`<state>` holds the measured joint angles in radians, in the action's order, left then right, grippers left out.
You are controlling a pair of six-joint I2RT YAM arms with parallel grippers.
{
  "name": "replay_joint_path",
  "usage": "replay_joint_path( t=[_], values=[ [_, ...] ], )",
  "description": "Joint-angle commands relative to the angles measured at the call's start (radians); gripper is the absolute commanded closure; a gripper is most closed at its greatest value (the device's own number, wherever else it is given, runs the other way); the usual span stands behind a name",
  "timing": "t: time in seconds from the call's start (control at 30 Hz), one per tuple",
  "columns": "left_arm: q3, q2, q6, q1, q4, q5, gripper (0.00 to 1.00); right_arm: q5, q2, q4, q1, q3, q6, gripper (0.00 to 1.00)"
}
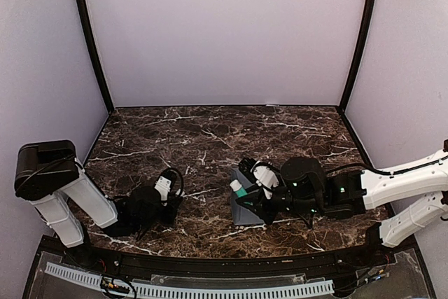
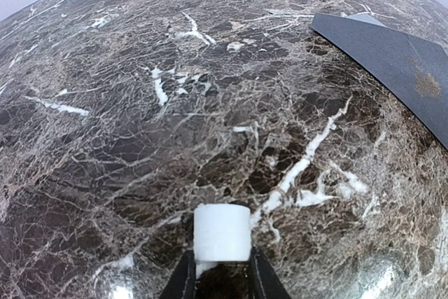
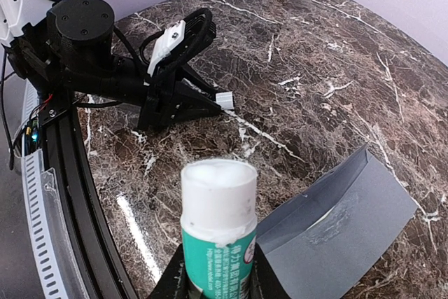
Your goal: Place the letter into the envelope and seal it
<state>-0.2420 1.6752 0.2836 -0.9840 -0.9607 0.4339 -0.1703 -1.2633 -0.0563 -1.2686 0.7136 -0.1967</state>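
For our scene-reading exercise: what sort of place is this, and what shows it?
Probably a robotics test booth: plain pale walls box in a dark marble-patterned table, the left arm and right arm are mounted at its near edge, and a slotted cable duct runs along the front.

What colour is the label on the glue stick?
Green on the glue stick, clearest in the right wrist view.
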Motion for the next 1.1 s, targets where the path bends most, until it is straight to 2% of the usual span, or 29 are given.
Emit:
replay_joint_path(
  t=[0.0, 0.23, 0.43, 0.5, 0.7, 1.07],
  values=[
    [0.008, -0.008, -0.015, 0.007, 0.0, -0.032, 0.84, 0.014, 0.027, -0.021, 0.004, -0.011, -0.01, 1.0],
    [0.015, -0.14, -0.073, 0.007, 0.037, -0.176, 0.89, 0.014, 0.029, 0.043, 0.004, 0.019, 0.012, 1.0],
    [0.01, -0.27, -0.107, 0.007, 0.078, -0.397, 0.89, 0.024, 0.032, 0.12, 0.004, 0.049, 0.074, 1.0],
    [0.001, -0.303, -0.11, 0.007, 0.087, -0.514, 0.89, 0.023, 0.03, 0.14, 0.004, 0.065, 0.097, 1.0],
    [-0.046, -0.386, -0.103, 0.007, 0.137, -0.682, 0.9, -0.038, 0.028, 0.185, 0.003, 0.099, 0.186, 1.0],
    [-0.091, -0.501, -0.055, 0.007, 0.195, -0.875, 0.9, -0.098, 0.031, 0.201, -0.017, 0.118, 0.442, 1.0]
  ],
)
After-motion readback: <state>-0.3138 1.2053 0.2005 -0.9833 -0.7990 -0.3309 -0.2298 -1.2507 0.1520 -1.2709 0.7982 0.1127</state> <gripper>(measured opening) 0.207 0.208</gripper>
